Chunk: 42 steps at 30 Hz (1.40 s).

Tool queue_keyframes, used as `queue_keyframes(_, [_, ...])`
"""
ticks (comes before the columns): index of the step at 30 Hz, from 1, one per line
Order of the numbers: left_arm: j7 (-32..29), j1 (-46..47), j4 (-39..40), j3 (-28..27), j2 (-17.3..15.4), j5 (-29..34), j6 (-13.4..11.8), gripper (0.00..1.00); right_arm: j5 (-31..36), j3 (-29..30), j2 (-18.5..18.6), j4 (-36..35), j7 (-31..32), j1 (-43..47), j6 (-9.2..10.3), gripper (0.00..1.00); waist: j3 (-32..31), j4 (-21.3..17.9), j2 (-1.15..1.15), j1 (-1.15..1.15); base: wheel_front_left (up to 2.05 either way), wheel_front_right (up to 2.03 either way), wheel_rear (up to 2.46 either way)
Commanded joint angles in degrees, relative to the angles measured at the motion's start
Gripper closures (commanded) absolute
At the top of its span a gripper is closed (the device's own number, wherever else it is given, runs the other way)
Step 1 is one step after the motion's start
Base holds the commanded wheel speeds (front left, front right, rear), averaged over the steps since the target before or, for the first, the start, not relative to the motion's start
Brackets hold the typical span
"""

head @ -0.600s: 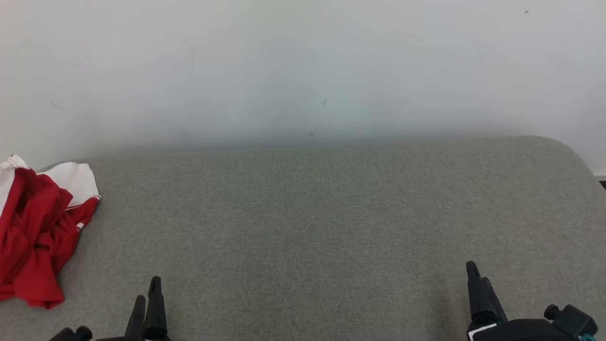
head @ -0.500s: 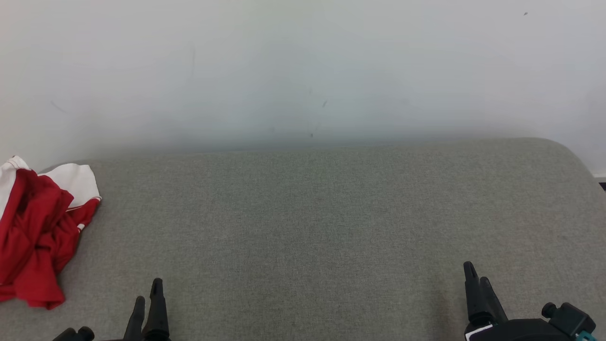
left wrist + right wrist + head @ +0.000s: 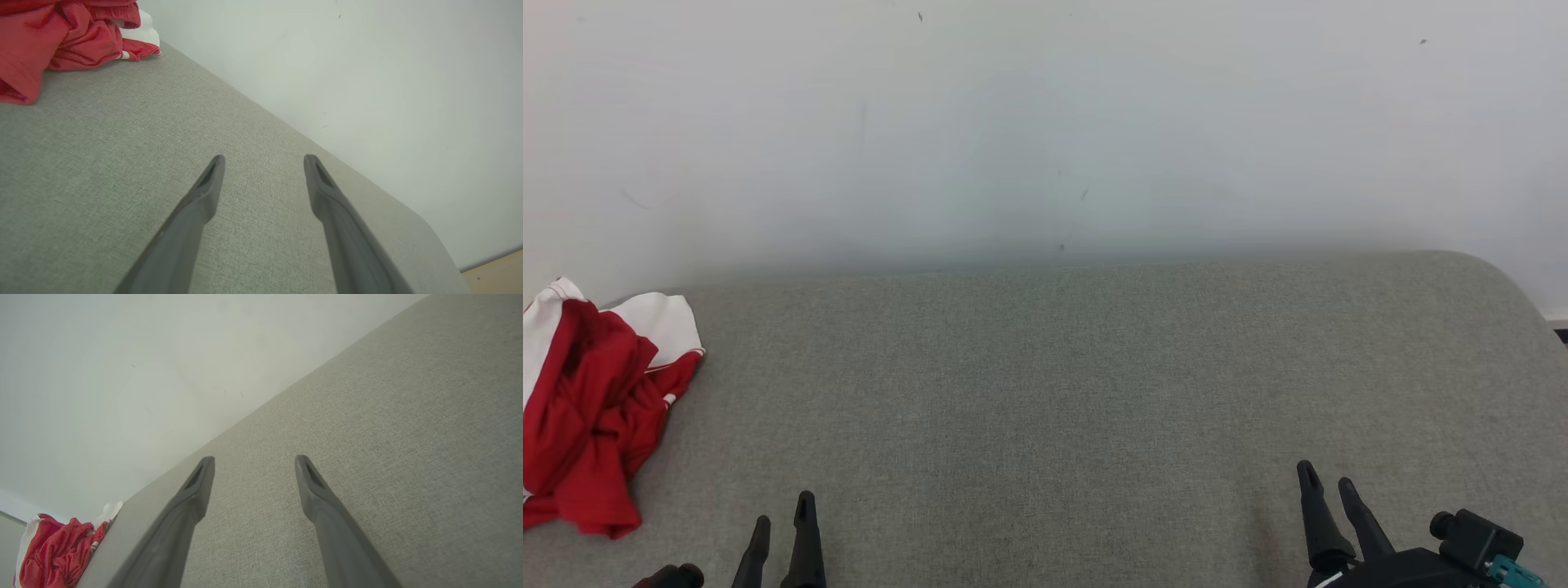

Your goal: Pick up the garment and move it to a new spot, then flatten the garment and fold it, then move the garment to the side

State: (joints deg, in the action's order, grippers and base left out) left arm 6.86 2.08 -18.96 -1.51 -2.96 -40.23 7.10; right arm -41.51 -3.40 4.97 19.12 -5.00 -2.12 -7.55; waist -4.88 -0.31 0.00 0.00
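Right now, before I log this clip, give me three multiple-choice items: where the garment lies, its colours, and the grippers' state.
1. Where on the grey padded surface does the garment lie?
A. left end
B. centre
C. right end

2. What colours is the garment?
A. blue and yellow
B. red and white
C. all black

3. How do the left gripper and right gripper stand?
A. both shut on the garment
B. one holds the garment
C. both open, holding nothing

Key: 1 A, the crumpled heap sits at the head view's left edge; 2 B, red cloth with white panels; 3 C, each wrist view shows the jaws spread over bare fabric.
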Motion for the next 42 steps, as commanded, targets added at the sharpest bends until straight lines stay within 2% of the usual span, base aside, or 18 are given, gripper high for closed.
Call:
queue_keyframes(1, [0.64, -0.02, 0.37, 0.20, -0.64, 2.10, 0.27, 0.00, 2.41, 0.19, -0.02, -0.70, 0.28, 0.00, 0.06, 0.00, -0.12, 0.03, 0.00, 0.00, 0.00, 0.00, 0.00])
queue_keyframes(16, [2.82, 0.38, -0.25, 1.85, -2.66, 12.87, 0.38, 0.00, 14.05, 0.71, -0.62, -1.69, 1.40, 0.51, 0.07, 0.00, -0.59, -0.26, 0.00, 0.00, 0.00, 0.00, 0.00])
queue_keyframes(35, [5.37, 0.46, -2.43, 0.70, -1.54, 21.39, -0.21, 0.00, 23.93, 0.89, -1.33, -0.42, 1.77, 0.77, 0.09, 0.00, -1.67, -0.86, 0.00, 0.00, 0.00, 0.00, 0.00])
queue_keyframes(42, [6.24, 0.58, -5.46, 1.69, -1.13, 24.01, -0.17, 0.00, 27.40, 0.51, -1.59, 0.62, 1.92, 0.78, 0.10, 0.00, -2.36, -1.02, 0.00, 0.00, 0.00, 0.00, 0.00])
